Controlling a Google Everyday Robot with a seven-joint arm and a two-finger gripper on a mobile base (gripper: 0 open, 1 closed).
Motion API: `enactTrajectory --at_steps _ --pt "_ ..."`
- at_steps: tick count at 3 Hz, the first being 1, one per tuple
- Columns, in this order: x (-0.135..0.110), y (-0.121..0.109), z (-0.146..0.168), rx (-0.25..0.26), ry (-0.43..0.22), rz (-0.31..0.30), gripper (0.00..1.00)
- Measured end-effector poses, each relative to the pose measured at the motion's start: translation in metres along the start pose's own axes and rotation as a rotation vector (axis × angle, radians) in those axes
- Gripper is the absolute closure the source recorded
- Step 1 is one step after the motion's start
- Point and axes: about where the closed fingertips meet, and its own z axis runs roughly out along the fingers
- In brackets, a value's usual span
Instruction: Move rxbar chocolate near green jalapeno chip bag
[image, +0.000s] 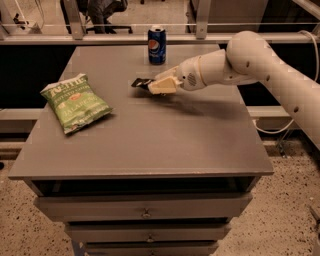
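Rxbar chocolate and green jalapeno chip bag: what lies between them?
Camera view: only bare tabletop between the rxbar chocolate, gripped by the claw mid-table, and the chip bag.

My arm (260, 60) is smooth off-white plastic, thick rounded tubes swelling into a bulbous elbow; small dark dots, screws or holes, speckle its shell; a thin darker ring marks the wrist seam; my pincer (151, 86) has blunt, yellower cream fingers (162, 86); it is above the worktop's (165, 145) far half, about midway between the left and right edges.
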Motion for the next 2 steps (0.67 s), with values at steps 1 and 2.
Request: enactTrajectory --at_steps 1,2 --pt "0.010 0.034 0.014 -0.090 0.013 -0.012 1.00" --pt "0.009 0.066 0.024 -0.164 0.003 -0.013 1.00"
